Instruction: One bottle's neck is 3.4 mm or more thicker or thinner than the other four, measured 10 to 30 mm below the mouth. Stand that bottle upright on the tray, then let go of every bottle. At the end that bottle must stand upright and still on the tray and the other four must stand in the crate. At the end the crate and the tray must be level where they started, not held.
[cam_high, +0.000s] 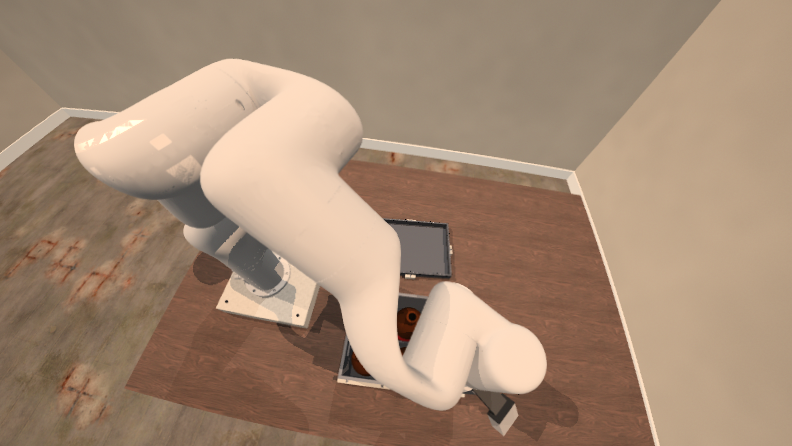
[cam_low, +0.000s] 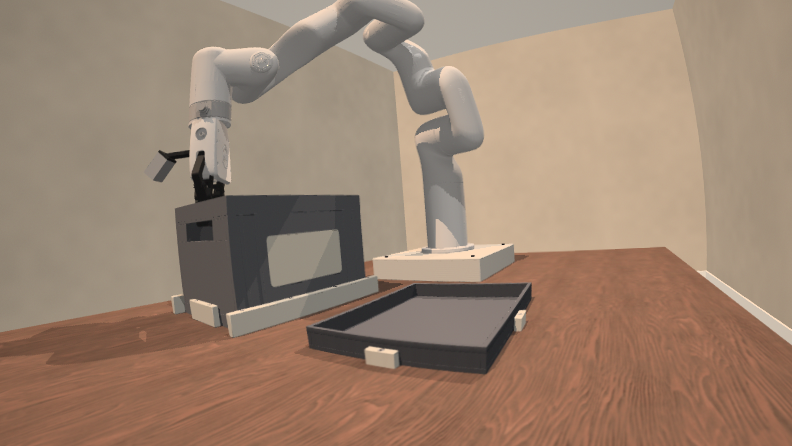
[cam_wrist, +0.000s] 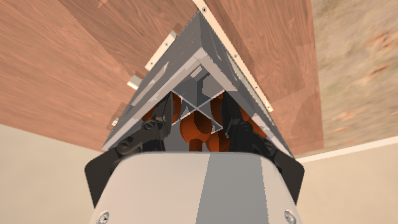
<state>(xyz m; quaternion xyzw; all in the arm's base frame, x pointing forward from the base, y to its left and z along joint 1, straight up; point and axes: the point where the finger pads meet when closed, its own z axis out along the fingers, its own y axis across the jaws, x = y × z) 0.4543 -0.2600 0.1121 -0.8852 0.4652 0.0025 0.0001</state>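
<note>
Gauging of the necks looks to be the step in hand: the gripper hangs at the crate mouth at its end far from the tray, jaws parted fairly wide and holding nothing, astride the divider cross above the brown bottles. Which bottle is the odd one cannot be told; all seem to stand in the crate. Next comes lowering over one neck and closing gently.

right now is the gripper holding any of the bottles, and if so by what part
Nothing is held. The gripper stands open just above the crate, its fingers spread to either side of the divider cross without closing on any bottle.
</note>
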